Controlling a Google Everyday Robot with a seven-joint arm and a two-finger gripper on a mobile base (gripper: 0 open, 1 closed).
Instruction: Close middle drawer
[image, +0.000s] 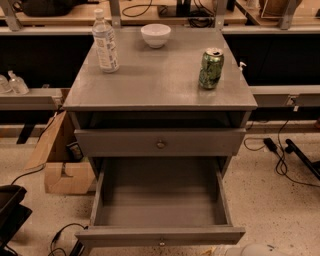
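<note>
Grey cabinet (150, 80), middle drawer (160, 207) pulled out, empty; gripper (223, 250) at bottom edge, state unclear.

Grey cabinet (160, 85): top carries water bottle (106, 42) rear-left, white bowl (156, 35) rear-ctr, green can (211, 68) right side; all upright, well apart. Top drawer (125, 143): front at cabinet face. Middle drawer (160, 200): pulled far out, knob (161, 243) at bottom edge of view. Gripper: out of view; only white arm section (257, 249) shows at bottom edge, just right of middle drawer front. Cardboard box (60, 160): on floor, left of cabinet.
</note>
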